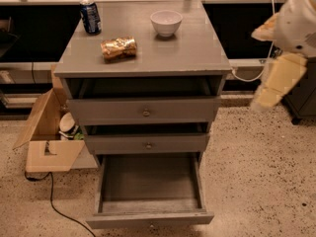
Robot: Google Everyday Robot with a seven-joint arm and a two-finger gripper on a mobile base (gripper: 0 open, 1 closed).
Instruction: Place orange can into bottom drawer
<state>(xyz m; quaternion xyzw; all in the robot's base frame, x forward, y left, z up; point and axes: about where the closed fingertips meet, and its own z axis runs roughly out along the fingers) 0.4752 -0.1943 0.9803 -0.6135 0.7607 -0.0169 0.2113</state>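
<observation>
**Operator:** How far along was I at that point?

**Observer:** You had barely begun. The orange can (119, 48) lay on its side on the cabinet's surface (197, 48), well apart from your gripper (273, 83), which hung off the cabinet's right side, out over the floor. From the jaws, the can was far off toward the left of the picture and somewhat higher.

**Operator:** Were the jaws ready for it?

**Observer:** They were spread wide open. They carried nothing that I could see.

**Operator:** And the drawer?

**Observer:** That part looked done. The bottom drawer (150, 181) was pulled well out, below the jaws and to their left, with its grey inside bare. The two shallower drawers above it were only slightly open.

**Operator:** So what was left?

**Observer:** By my judgement, nearly everything: you had to reach across to the can, grip it, bring it down and let it go inside the drawer. The dark blue can (91, 17) and the white bowl (166, 22) stood farther back from the can, so I doubted they would hinder you.
</observation>
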